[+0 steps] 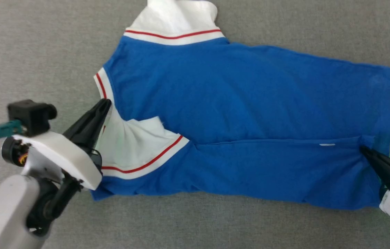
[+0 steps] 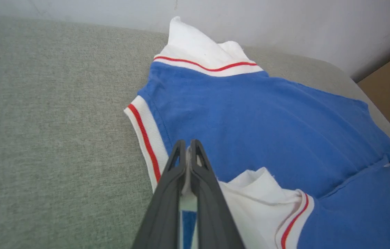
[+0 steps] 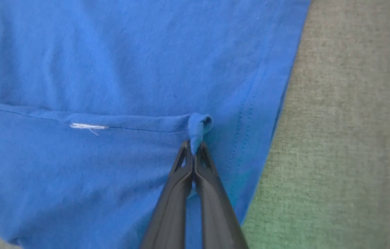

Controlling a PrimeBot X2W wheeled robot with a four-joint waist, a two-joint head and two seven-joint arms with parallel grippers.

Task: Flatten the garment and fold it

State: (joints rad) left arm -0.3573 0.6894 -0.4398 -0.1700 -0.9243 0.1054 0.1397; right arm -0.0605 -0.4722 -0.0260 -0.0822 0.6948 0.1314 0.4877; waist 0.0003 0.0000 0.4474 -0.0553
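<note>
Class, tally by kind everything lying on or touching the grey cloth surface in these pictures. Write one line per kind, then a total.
T-shirt: 1
Total: 1
</note>
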